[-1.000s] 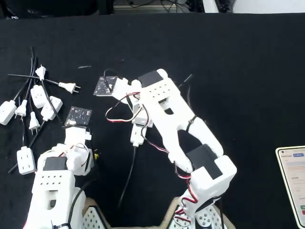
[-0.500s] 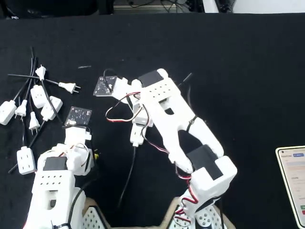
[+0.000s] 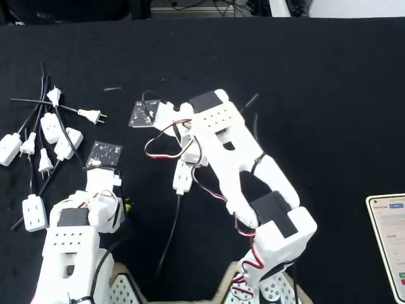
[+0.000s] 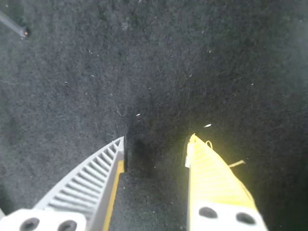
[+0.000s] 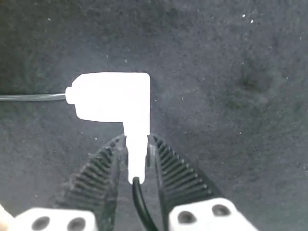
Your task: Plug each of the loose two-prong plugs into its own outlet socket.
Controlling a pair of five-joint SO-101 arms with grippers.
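right gripper (image 5: 136, 142) clenches a narrow white plastic plug (image 5: 137, 163) with a black cord; the plug's front end meets a white boxy outlet socket (image 5: 113, 96) on the black cloth table (image 3: 329, 95); left gripper (image 4: 156, 140) gapes over bare cloth, holding nothing; loose white plugs and sockets (image 3: 44, 136) lie tangled beyond the left arm.

white plug (image 5: 137, 154) — black cord (image 5: 140, 204), black table (image 5: 231, 72)

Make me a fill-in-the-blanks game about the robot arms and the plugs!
The left gripper is ___, with nothing in it.
The plug at the right gripper is coloured ___.
The table is coloured ___.
Missing words: open, white, black.
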